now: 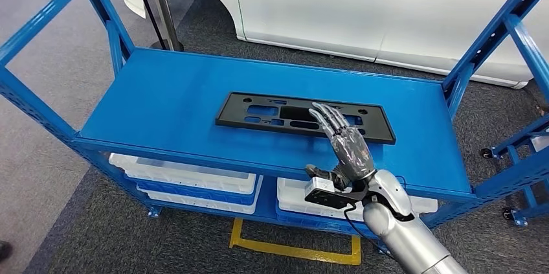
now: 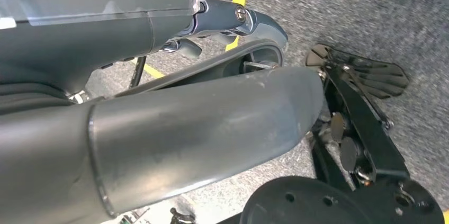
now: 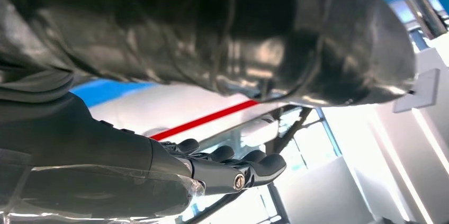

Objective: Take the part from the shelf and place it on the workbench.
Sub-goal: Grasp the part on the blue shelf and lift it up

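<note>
One black part [image 1: 304,117] is lying flat on the top deck of the blue shelf [image 1: 162,99], long and thin with a bunch of cutouts in it, sitting a bit right of the middle. My right hand [image 1: 343,143] is stretched out over the right half of it, fingers straight and spread a little, palm facing down, nothing in it. From the head view I can't really tell if the fingertips are touching the part or just floating above it. In the right wrist view my fingers [image 3: 249,167] are extended next to each other, with the white car's red stripe behind them.

My left hand [image 2: 159,128] is hanging down by my side over the grey carpet [image 2: 370,17], and the fingers are extended.

Under the top deck there are white bins [image 1: 188,173] on the lower level. Behind the shelf is a white car [image 1: 362,8], and there's yellow tape [image 1: 291,248] on the floor in front.
</note>
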{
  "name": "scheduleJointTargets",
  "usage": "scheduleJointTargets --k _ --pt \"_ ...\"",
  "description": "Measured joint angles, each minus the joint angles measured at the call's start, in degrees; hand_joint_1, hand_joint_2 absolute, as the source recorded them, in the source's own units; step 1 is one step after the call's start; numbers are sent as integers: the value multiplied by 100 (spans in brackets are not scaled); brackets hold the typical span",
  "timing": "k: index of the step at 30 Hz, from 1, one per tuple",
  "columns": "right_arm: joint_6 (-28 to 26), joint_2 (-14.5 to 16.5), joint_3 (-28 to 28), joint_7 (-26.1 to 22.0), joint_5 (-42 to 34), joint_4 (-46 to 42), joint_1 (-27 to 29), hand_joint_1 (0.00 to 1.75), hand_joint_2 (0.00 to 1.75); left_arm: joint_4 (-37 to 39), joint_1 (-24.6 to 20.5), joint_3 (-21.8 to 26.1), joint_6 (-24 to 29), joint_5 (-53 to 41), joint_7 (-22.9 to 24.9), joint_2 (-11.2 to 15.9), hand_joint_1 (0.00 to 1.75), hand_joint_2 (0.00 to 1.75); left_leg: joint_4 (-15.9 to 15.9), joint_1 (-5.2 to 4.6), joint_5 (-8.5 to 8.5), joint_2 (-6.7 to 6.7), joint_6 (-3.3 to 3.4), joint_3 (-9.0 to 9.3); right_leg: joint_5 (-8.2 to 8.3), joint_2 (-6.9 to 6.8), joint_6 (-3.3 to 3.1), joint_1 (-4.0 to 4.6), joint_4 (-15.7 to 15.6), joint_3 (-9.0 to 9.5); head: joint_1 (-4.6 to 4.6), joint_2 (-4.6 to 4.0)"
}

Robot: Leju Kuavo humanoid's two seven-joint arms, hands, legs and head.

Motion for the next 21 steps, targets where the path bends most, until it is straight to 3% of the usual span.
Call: scheduleJointTargets --k 1,2,4,7,8,10,11,12,13,15,17,21 --pt "42 37 36 3 11 20 -71 0 0 0 -4 -13 -2 5 -1 0 0 0 8 -9 -37 -1 -29 34 144 -3 -26 14 -310 124 -1 0" --pt "80 74 74 9 25 40 -133 0 0 0 -10 -22 -2 11 -2 0 0 0 14 -17 -63 0 -57 47 184 -6 -54 30 -506 206 -2 0" --pt "140 152 146 26 50 84 -217 0 0 0 -19 -33 -1 18 -4 0 0 0 3 -29 -84 3 -113 54 115 -2 -105 61 -624 255 -3 0" --pt "184 257 234 52 91 162 -311 0 0 0 -24 -45 1 26 -4 13 0 0 155 -19 -219 9 -196 2 95 0 -196 13 -736 348 -8 1" --pt "192 298 262 58 99 188 -339 0 0 0 -26 -48 3 28 -4 18 0 0 409 -14 -343 6 -219 -119 88 -1 -230 -5 -769 392 -9 1" --pt "212 374 319 62 105 240 -373 0 0 0 -26 -54 11 28 -4 20 0 0 1188 -6 -618 -1 -258 -550 46 -4 -271 0 -782 450 -11 1" --pt "219 399 347 63 106 267 -377 0 0 0 -25 -57 14 29 -3 20 0 0 1508 -3 -675 -1 -273 -763 19 -3 -278 2 -779 476 -11 0" --pt "224 418 370 63 107 293 -377 0 0 0 -23 -60 17 29 -3 20 0 0 1644 2 -619 0 -283 -896 -12 -1 -276 2 -775 509 -11 0" --pt "226 430 387 64 107 317 -377 0 0 0 -19 -62 16 29 -3 22 0 0 1553 8 -446 0 -287 -919 -45 3 -268 1 -772 549 -11 0" --pt "233 450 409 65 108 355 -384 0 87 0 -9 -69 12 29 -3 27 0 0 862 24 64 0 -278 -697 -123 12 -236 -4 -764 644 -10 1" --pt "245 469 431 69 114 396 -408 0 175 2 -3 -77 6 31 -4 29 0 0 286 13 301 -10 -239 -472 -187 29 -176 18 -738 674 -9 0" --pt "274 495 483 117 122 474 -450 0 175 5 4 -89 5 44 -2 30 0 0 102 -6 243 -30 -122 -401 -201 37 -89 44 -776 682 -8 0"
